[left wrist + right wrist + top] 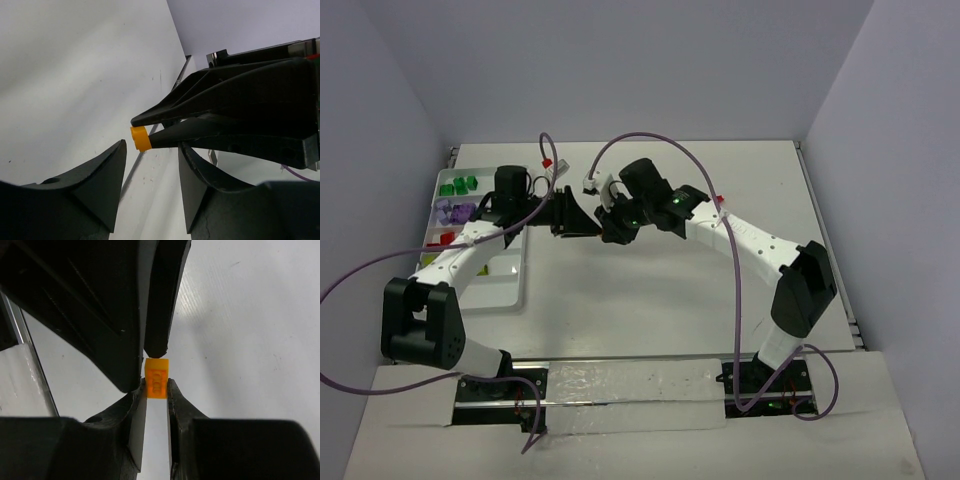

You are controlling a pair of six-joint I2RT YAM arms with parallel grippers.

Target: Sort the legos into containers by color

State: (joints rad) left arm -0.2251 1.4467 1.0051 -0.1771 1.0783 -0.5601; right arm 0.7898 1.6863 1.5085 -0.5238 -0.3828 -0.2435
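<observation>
The two arms are hanging tip to tip above the middle of the tabletop, and it looks to me like a hand-over of one orange brick. The right pincer is pinching that brick by its near half, jaws almost closed on it, so the far half is sticking out free. The left pincer is standing partly open with nothing in it, its fingers lying either side of the brick's line. Seen from the right wrist, one left fingertip is sitting right at the brick's far end, touching or just short, I cannot tell which.

To do this well, I'd say the left pincer should be centring on the exposed half and closing squarely on flat sides before the right one lets go. A brick this tiny, caught on a corner, is likely to twist or pop out.

The tray is lying well off to the left, with green bricks, purple bricks and red bricks in separate compartments.
</observation>
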